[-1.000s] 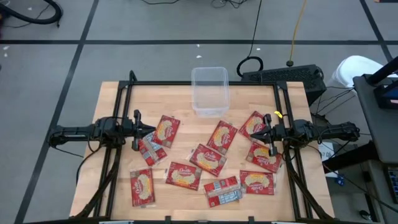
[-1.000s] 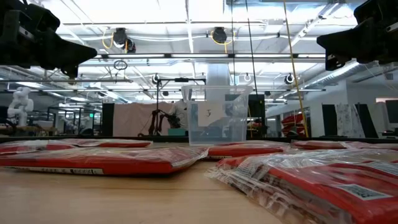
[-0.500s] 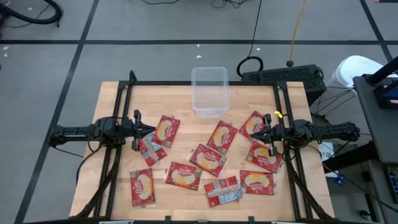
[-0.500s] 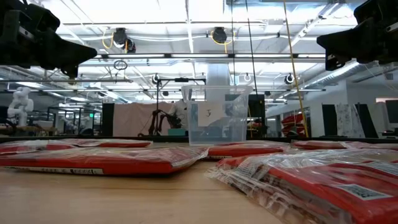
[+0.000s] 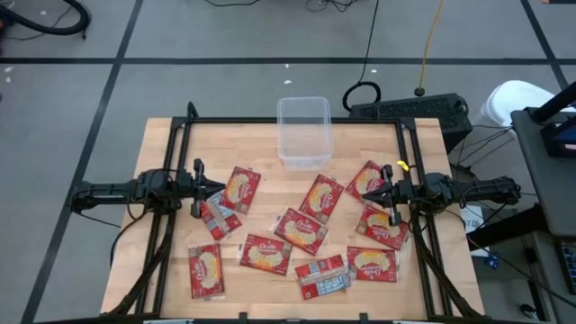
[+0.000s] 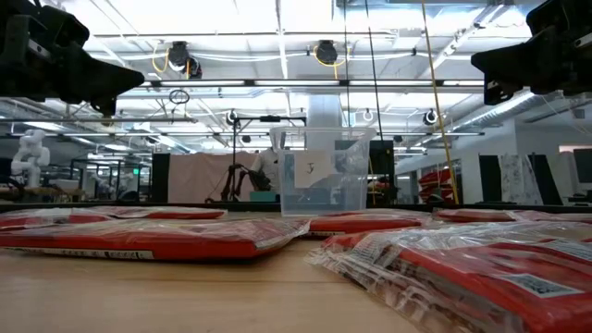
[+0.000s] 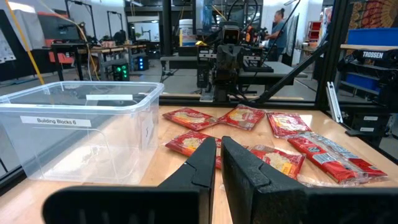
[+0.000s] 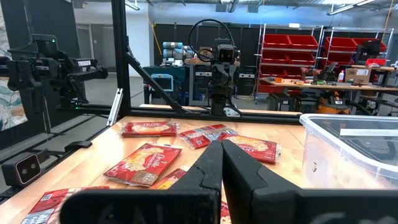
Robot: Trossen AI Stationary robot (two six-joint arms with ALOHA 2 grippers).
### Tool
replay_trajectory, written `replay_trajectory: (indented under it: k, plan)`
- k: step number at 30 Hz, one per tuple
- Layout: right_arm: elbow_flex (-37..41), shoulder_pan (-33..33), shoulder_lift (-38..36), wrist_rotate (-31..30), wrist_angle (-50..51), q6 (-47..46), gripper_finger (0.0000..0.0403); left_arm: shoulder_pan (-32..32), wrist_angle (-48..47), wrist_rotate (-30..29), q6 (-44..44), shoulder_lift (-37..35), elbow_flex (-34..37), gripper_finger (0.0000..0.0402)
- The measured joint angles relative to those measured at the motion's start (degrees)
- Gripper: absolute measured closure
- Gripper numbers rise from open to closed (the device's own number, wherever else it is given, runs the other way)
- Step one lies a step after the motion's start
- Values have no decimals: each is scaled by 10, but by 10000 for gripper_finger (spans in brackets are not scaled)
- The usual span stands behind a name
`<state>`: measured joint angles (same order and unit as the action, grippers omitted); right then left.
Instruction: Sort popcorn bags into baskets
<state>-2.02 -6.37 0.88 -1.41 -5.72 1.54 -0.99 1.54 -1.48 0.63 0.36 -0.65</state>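
Note:
Several red popcorn bags (image 5: 301, 230) lie flat and scattered on the wooden table, two (image 5: 322, 277) with their grey-white backs up. The clear basket (image 5: 303, 132) stands upright at the far middle, also visible in the low view (image 6: 326, 173). My left gripper (image 5: 219, 187) hovers level above the bags at the table's left side, shut, nothing between its fingers (image 7: 205, 163). My right gripper (image 5: 371, 193) hovers level at the right side, facing it, shut and holding nothing (image 8: 221, 163). The left wrist view shows the basket (image 7: 81, 140) beside bags (image 7: 242, 116).
A black frame (image 5: 180, 135) runs along the table's left, far and right sides. Bare wood (image 5: 225, 139) lies to the left and right of the basket. Cables and a dark box (image 5: 409, 110) sit on the floor beyond the far right corner.

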Motion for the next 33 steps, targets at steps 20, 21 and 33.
replay_trajectory:
  k: [20, 21, 33]
  plan:
    - [0, 0, 0, 0, 0, 0, 403, 0, 0, 0, 8, 0, 0, 369]
    - [0, 0, 0, 0, 0, 0, 403, 0, 0, 0, 8, 0, 0, 369]
    - [0, 0, 0, 0, 0, 0, 403, 0, 19, -26, 32, 0, 0, 369]
